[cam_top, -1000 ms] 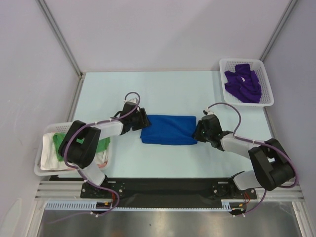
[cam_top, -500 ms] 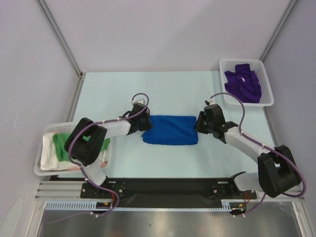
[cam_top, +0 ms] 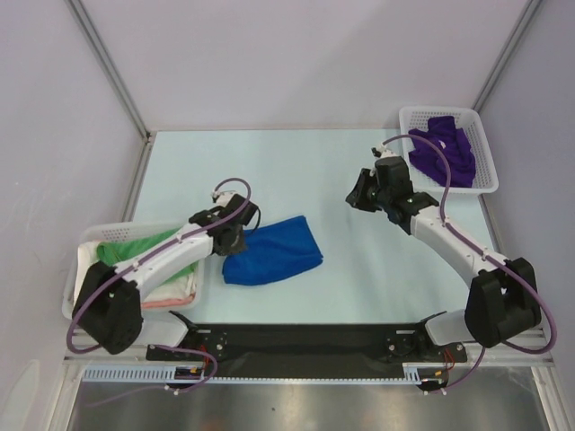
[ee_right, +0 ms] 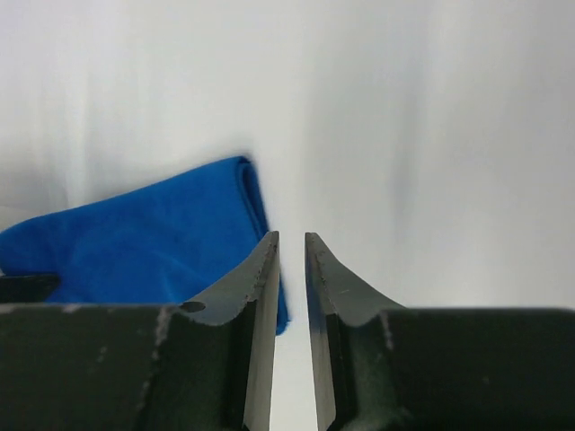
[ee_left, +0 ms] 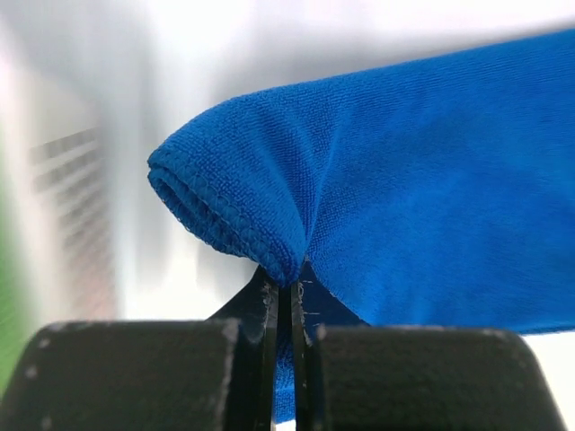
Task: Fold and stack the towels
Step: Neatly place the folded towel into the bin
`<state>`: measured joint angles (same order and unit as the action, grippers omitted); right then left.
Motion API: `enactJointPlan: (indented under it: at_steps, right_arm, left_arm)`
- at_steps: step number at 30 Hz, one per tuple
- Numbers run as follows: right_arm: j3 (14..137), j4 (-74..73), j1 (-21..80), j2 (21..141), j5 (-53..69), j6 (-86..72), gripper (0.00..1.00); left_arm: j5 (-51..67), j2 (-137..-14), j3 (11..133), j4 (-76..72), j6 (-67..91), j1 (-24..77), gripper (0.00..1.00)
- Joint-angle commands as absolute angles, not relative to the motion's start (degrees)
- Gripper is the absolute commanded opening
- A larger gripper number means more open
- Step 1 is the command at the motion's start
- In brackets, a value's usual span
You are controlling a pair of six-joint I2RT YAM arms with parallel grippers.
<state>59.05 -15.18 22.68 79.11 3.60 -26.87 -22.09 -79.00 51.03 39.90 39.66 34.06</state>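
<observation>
Near the front-left edge of the table, your left gripper is pinched tight on the folded corner of the blue towel, which lies just beside the left basket holding the green towel and paler ones. You look to be at the stacking step: carry the blue towel over the rim, lower it flat onto the pile, then release. Farther back, your right gripper hangs over bare table, jaws narrowly parted and seemingly empty. In the back-right corner, the purple towels wait crumpled in their basket.
</observation>
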Motion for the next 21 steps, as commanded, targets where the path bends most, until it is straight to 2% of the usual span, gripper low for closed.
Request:
enactJointPlan:
  at_steps: [1, 12, 17, 21]
  right_arm:
    - [58.89, -12.66, 22.76, 79.89, 6.76, -26.01, 0.22]
    - [57.92, -8.17, 24.78, 81.56, 7.74, -27.33, 0.20]
    - [57.48, -8.61, 25.75, 80.51, 7.47, -26.90, 0.19]
    - [56.34, -8.53, 26.01, 78.84, 7.12, -26.54, 0.19]
  left_arm:
    - [-29.26, -73.40, 56.32, 50.70, 39.82, 34.63, 0.00]
    - [-40.85, -69.00, 72.33, 73.99, 42.97, 34.90, 0.00]
    - [-43.50, -67.86, 74.00, 78.31, 42.63, 31.65, 0.00]
    - [-43.60, -63.21, 74.79, 77.00, 38.60, 25.07, 0.00]
